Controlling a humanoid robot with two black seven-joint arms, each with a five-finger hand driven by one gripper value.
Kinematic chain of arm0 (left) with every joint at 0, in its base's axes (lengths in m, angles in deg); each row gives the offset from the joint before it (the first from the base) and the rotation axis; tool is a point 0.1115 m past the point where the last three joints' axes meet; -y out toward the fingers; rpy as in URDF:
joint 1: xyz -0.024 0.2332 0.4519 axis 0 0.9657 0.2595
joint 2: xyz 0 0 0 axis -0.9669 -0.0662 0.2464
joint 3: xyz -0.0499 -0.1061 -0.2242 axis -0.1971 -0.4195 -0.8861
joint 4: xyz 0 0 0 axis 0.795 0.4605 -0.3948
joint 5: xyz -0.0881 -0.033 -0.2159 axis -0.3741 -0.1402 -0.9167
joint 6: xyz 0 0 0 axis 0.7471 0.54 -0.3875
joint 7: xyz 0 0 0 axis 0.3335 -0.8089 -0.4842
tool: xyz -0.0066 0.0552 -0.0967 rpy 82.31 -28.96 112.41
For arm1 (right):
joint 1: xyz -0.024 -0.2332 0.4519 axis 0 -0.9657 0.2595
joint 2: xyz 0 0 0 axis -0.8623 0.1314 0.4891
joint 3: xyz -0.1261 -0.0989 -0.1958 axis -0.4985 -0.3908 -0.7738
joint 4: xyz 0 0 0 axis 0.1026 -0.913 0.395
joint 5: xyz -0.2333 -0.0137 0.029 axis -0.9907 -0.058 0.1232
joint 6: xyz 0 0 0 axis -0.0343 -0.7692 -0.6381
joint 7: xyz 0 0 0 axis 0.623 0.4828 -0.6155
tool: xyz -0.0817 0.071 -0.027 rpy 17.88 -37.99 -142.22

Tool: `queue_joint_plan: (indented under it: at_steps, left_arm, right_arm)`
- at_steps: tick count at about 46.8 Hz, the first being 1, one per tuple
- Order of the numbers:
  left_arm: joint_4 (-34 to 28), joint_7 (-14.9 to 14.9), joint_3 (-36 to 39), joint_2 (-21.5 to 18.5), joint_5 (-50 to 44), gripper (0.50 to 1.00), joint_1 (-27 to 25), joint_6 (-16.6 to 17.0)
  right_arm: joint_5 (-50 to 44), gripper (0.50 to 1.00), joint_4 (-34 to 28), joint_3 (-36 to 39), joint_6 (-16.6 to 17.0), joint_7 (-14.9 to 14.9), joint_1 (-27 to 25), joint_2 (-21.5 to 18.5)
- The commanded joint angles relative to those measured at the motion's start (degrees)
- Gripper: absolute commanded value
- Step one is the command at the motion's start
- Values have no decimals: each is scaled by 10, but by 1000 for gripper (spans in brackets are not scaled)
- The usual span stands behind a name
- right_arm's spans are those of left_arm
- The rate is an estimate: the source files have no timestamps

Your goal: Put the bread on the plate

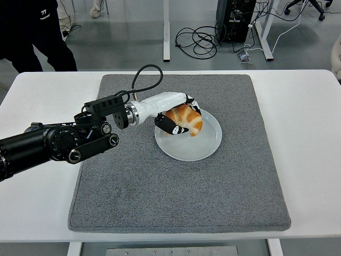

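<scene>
A golden-brown bread roll [187,119] is held in my left hand [178,119], whose black fingers [175,128] wrap around it. The bread is low over the left part of the pale round plate [205,144], and I cannot tell whether it touches the plate. The plate lies near the middle of the grey mat [176,186]. My left arm [69,141] reaches in from the left edge, black at the forearm and white at the wrist. My right arm is out of sight.
The mat covers most of the white table [309,133]. A person in dark clothes [32,32] stands beyond the table's far left corner. Cables and desk legs lie on the floor behind.
</scene>
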Motion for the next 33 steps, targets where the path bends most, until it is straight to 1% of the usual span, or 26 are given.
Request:
queue_joint_plan:
  at_steps: [1,15,20,26,33]
  left_arm:
    - [18,11,4,11,-1,500,6,6]
    - [44,26,17,23,-3,500,20,8]
    - [49,29,31,24,-3,500,25,23]
    - [52,40,41,25,-5,500,26,29]
    - [78,53,51,37,-4,500,29,45]
  right_arm:
    - [0,1000,0,1,0,0,0,0]
    - [0,1000,0,1,0,0,0,0]
    - [0,1000,0,0,0,0,0,0]
    - [0,1000,0,1,0,0,0,0]
    - [0,1000,0,1,0,0,0,0]
